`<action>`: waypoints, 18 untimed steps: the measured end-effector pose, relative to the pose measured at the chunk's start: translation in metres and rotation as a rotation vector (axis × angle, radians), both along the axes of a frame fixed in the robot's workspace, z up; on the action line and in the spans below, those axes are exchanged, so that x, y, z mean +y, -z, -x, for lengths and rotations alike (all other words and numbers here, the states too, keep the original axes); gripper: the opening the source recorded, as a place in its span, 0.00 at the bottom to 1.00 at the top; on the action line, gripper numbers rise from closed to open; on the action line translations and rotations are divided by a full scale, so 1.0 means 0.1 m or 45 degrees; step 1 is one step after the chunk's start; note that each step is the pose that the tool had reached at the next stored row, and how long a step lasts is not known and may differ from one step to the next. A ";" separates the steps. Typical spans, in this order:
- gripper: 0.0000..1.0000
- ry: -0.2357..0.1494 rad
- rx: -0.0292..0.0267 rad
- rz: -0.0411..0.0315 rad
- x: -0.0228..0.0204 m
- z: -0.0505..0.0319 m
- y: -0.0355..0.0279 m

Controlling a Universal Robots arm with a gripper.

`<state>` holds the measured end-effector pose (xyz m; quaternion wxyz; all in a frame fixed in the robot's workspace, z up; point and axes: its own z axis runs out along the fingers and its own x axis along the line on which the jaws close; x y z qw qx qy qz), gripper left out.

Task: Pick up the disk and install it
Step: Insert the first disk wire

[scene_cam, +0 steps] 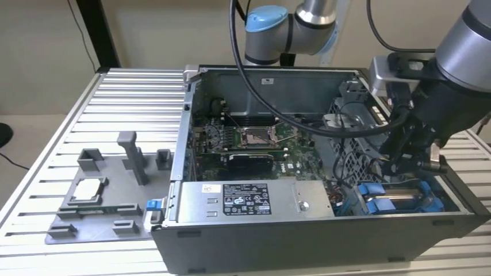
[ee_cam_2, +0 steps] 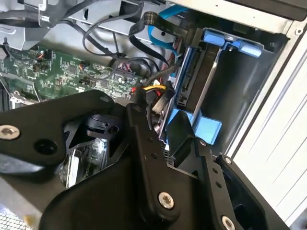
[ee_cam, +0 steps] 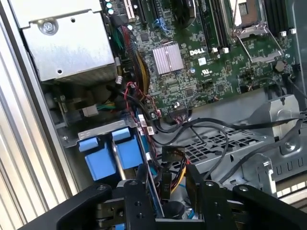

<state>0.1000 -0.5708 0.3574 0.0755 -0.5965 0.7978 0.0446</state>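
On the slatted table (scene_cam: 130,98), the open computer case (scene_cam: 307,241) has the disk (ee_cam_2: 194,79) slotted in (apparently installed). The gripper (ee_cam: 167,175) hangs above, fingers (ee_cam: 144,191) spread and empty.

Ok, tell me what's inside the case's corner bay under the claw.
The disk stands on edge there in its blue bracket, with cables beside it. The claw hangs over it and covers part; its label can't be seen.

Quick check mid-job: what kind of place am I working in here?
Likely a robotics lab bench for computer assembly: an open computer case on a slatted aluminium table, beside a grey parts fixture.
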 end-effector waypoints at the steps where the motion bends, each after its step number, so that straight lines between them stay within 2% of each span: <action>1: 1.00 0.000 -0.0010 -0.0003 0.001 0.000 0.003; 10: 1.00 -0.018 -0.0014 -0.0006 0.001 0.000 0.025; 11: 0.00 -0.018 -0.0014 -0.0006 0.001 0.000 0.025; 18: 0.00 -0.019 -0.0014 -0.0006 0.001 0.000 0.026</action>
